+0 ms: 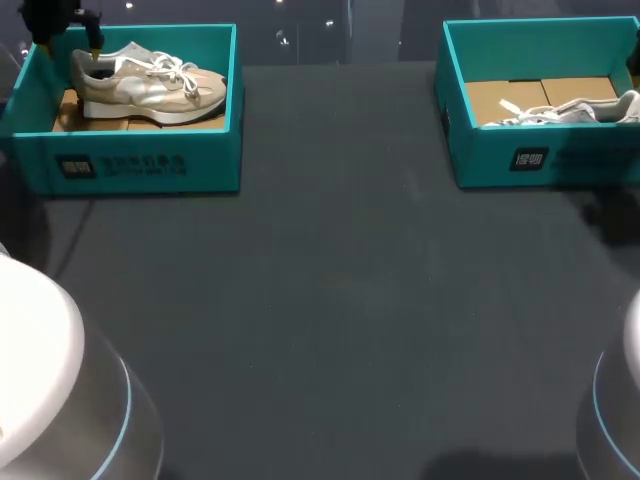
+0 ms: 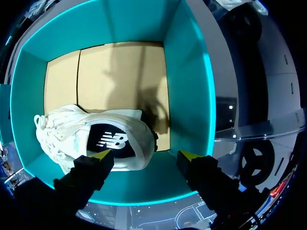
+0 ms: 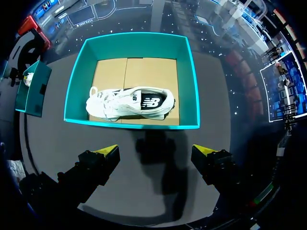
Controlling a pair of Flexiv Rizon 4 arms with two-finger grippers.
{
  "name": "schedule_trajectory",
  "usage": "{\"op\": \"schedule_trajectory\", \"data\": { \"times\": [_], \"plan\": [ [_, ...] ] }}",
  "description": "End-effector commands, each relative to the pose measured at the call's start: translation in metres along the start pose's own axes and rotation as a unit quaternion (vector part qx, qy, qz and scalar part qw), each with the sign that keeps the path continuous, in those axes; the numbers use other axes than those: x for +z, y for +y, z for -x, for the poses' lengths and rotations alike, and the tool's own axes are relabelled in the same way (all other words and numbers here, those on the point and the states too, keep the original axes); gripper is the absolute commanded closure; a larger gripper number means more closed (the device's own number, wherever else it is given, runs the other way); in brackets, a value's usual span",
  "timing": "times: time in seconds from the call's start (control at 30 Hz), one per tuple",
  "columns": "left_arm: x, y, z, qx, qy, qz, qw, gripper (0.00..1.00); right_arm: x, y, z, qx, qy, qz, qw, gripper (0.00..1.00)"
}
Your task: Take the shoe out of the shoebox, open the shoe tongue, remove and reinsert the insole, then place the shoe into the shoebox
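Note:
A beige and white shoe [image 1: 150, 85] stands on its sole in the teal shoebox [image 1: 140, 165] at the table's far left. My left gripper [image 1: 88, 42] hangs over the shoe's heel. In the left wrist view this gripper [image 2: 145, 155] is open: one fingertip is over the heel of the shoe [image 2: 91, 136], the other past the heel, near the box wall [image 2: 187, 72]. A second white shoe [image 1: 570, 112] lies in the teal box [image 1: 540, 160] at the far right. My right gripper [image 3: 154, 149] is open over the bare table, short of that box [image 3: 76, 81] and its shoe [image 3: 129, 101].
The dark table top [image 1: 340, 280] stretches between the two boxes. My arms' round links [image 1: 40, 380] [image 1: 615, 400] fill the near corners. Both boxes have brown cardboard floors.

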State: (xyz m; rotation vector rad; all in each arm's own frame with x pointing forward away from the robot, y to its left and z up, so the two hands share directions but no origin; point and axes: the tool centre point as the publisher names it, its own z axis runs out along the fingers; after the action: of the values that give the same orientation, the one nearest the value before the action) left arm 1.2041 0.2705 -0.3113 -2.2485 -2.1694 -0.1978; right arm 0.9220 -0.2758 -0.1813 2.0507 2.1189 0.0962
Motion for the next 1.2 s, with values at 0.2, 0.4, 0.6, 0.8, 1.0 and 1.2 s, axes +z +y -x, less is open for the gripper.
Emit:
{"op": "schedule_trajectory", "data": {
  "times": [0.2, 0.4, 0.6, 0.8, 1.0, 1.2],
  "plan": [
    [0.017, 0.003, -0.001, 0.009, 0.006, -0.029, 1.0, 0.18, 0.0, -0.001, 0.0, 0.001, -0.001, 0.0, 1.0, 0.0],
    [0.024, -0.007, -0.002, 0.013, 0.009, -0.04, 0.999, 0.22, 0.0, -0.001, 0.0, 0.001, -0.001, 0.0, 1.0, 0.0],
    [0.033, -0.014, -0.002, 0.015, 0.012, -0.047, 0.999, 0.24, 0.0, -0.001, 0.0, 0.001, -0.001, 0.0, 1.0, 0.0],
    [0.038, -0.015, -0.002, 0.015, 0.014, -0.049, 0.999, 0.24, 0.0, -0.001, 0.0, 0.001, -0.001, 0.0, 1.0, 0.0],
    [0.046, -0.013, 0.0, 0.009, 0.011, -0.04, 0.999, 0.24, 0.0, -0.001, 0.0, 0.001, -0.001, 0.0, 1.0, 0.0],
    [0.051, -0.013, 0.001, 0.006, 0.01, -0.037, 0.999, 0.26, 0.0, -0.001, 0.0, 0.001, -0.001, 0.0, 1.0, 0.0]
  ]
}}
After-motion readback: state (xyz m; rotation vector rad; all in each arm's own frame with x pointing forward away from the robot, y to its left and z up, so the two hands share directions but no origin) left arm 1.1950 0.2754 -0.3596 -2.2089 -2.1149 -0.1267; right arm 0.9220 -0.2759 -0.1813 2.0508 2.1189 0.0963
